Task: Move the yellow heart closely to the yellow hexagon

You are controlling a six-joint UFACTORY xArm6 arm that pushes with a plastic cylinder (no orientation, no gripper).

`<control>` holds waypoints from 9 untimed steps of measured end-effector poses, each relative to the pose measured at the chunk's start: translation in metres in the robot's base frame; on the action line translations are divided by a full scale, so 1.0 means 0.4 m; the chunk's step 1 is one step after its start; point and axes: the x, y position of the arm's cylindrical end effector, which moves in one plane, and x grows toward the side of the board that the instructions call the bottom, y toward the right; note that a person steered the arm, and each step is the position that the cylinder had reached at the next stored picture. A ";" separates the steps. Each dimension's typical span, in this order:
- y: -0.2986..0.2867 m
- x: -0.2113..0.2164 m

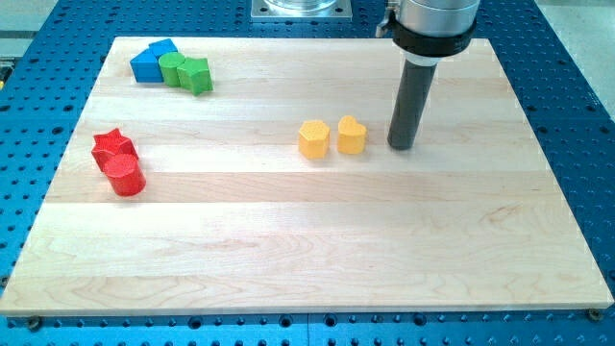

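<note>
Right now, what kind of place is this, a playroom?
More likely a robot lab bench. A wooden board lies on a blue metal table full of holes, and my tip stands just right of the yellow heart.

Clearly a robotics lab or test cell, not a home or shop. Set on a blue metal breadboard plate [557, 58] drilled with a regular grid of mounting holes, the kind used for fixing apparatus. Laid on top, a pale wooden board [317, 250], fastened at the corners by small screws. At the view's top, a machined metal base [301, 9] bolted to the plate, and a grey industrial arm housing [437, 19] with a black collar carrying a dark rod. Scattered on the wood, small printed-looking plastic test blocks in plain colours. No domestic furnishing or clutter anywhere.
</note>
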 end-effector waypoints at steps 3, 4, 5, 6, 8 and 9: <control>-0.227 -0.052; -0.339 -0.025; -0.331 0.008; -0.263 0.009; -0.040 -0.101; -0.037 -0.026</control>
